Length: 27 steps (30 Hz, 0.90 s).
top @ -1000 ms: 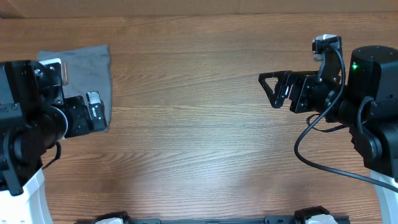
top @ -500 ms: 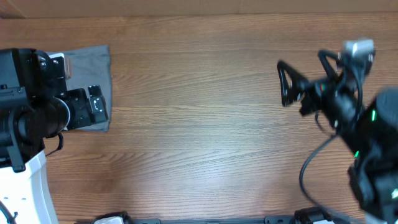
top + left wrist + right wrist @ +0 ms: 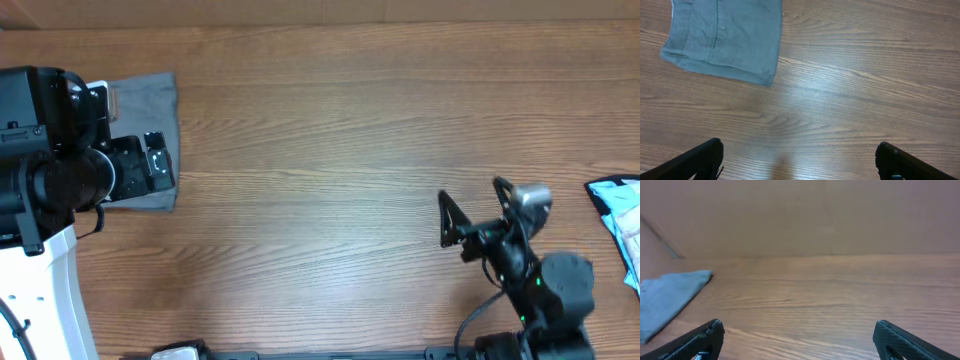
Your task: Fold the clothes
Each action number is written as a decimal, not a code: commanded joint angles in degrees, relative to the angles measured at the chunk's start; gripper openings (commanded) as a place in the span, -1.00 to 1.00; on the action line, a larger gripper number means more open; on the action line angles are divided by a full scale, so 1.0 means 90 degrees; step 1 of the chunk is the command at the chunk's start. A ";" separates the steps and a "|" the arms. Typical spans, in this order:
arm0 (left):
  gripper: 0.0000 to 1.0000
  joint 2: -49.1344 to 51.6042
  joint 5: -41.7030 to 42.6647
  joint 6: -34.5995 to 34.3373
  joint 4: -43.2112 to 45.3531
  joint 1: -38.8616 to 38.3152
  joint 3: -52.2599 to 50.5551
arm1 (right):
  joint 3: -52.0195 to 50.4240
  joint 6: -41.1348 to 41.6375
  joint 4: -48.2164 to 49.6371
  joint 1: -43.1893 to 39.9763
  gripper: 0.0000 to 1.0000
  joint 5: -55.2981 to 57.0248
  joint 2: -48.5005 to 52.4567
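Grey shorts (image 3: 145,100) — folded, far left

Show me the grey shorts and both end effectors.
grey shorts (image 3: 726,39), left wrist view, middle of the fabric panel.
left end effector (image 3: 799,149), left wrist view, midway between its open fingertips.
right end effector (image 3: 797,331), right wrist view, midway between its open fingertips.

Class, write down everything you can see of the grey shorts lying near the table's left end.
The grey shorts are plain mid-grey woven cloth, folded into a compact, roughly rectangular stack. Stitched seams and a waistband show in the left wrist view. They lie flat on the wooden table at its far left corner. The left arm hides part from overhead; the open left gripper is clear of them; only the table visibly touches them.
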 commanded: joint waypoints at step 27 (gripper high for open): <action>1.00 0.0022 -0.0046 -0.0044 0.0007 0.0000 -0.0012 | -0.2715 -0.0017 0.1416 -0.0942 1.00 -0.0170 -0.2198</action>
